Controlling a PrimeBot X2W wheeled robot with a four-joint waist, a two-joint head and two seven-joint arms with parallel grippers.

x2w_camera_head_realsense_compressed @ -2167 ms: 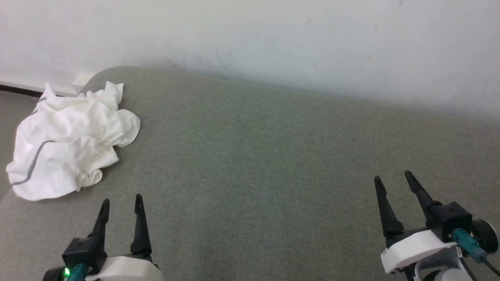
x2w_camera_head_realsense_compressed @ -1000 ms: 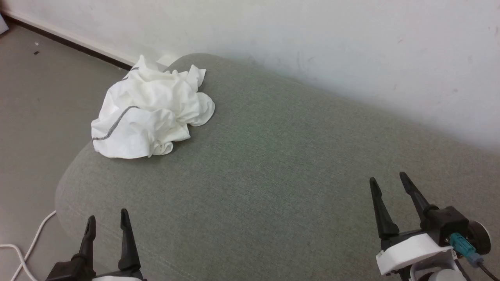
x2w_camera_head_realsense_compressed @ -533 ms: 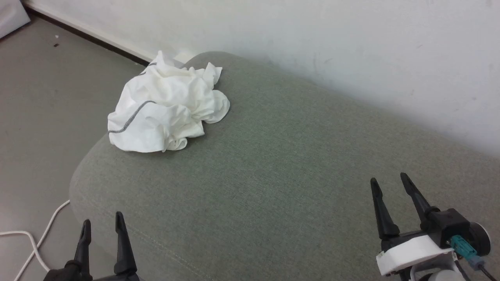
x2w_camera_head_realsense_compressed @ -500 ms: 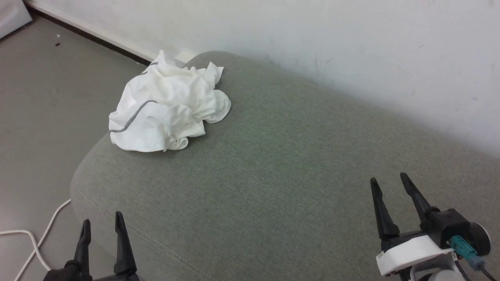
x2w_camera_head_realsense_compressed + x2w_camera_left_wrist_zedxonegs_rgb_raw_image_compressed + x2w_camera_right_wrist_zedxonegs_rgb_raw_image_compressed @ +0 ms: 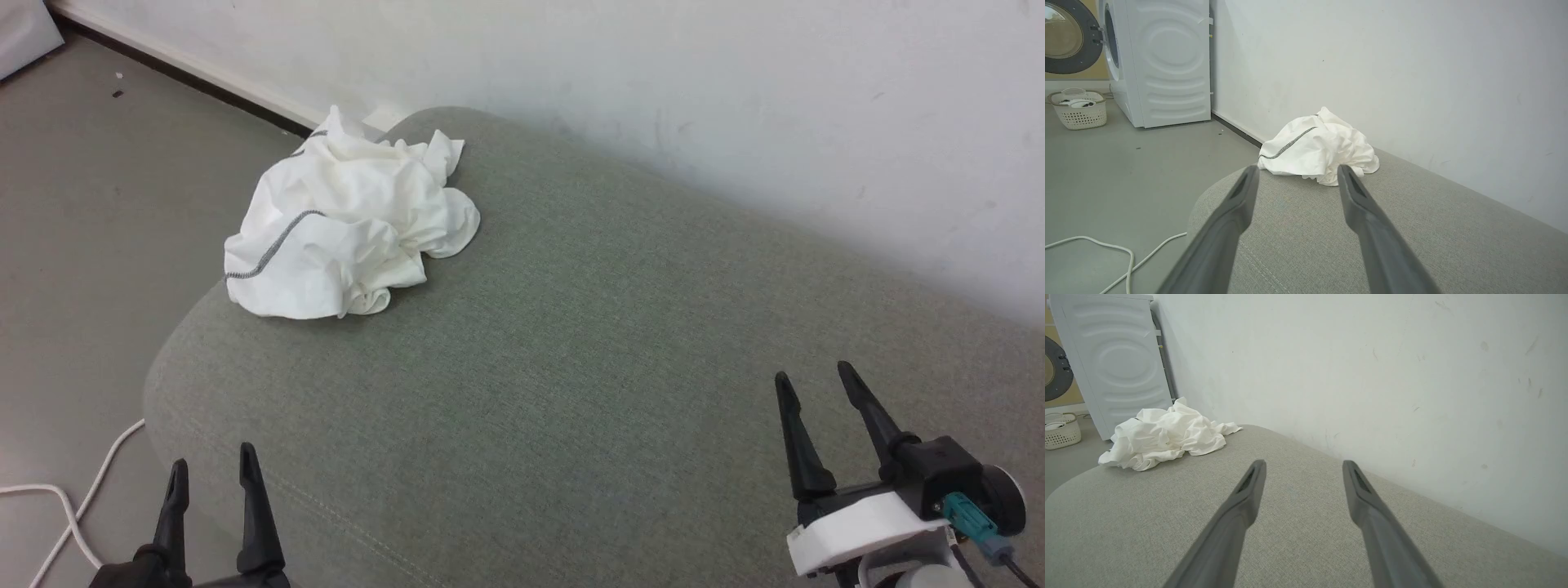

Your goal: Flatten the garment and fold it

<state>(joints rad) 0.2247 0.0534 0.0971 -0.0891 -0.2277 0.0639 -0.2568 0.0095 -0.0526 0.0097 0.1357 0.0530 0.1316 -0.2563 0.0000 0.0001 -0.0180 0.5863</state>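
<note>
The garment [image 5: 351,216] is a crumpled white heap with a dark grey stitched seam, lying at the far left end of the grey-green cushioned surface [image 5: 588,351]. It also lies ahead of the fingers in the left wrist view [image 5: 1318,148] and at the left in the right wrist view [image 5: 1163,435]. My left gripper [image 5: 211,461] stands open at the lower left, over the cushion's near edge, well short of the garment. My right gripper [image 5: 815,380] stands open at the lower right, far from the garment. Nothing is between either pair of fingers.
A white wall [image 5: 653,82] runs along the cushion's far side. Grey floor [image 5: 90,204] lies to the left, with a white cable [image 5: 73,498] on it. A white washing machine [image 5: 1163,61] and a laundry basket [image 5: 1077,108] stand further off.
The head camera turned left over two seconds, so the garment shifted toward the picture's middle and the floor came into view. Over the last half second nothing has visibly moved.
</note>
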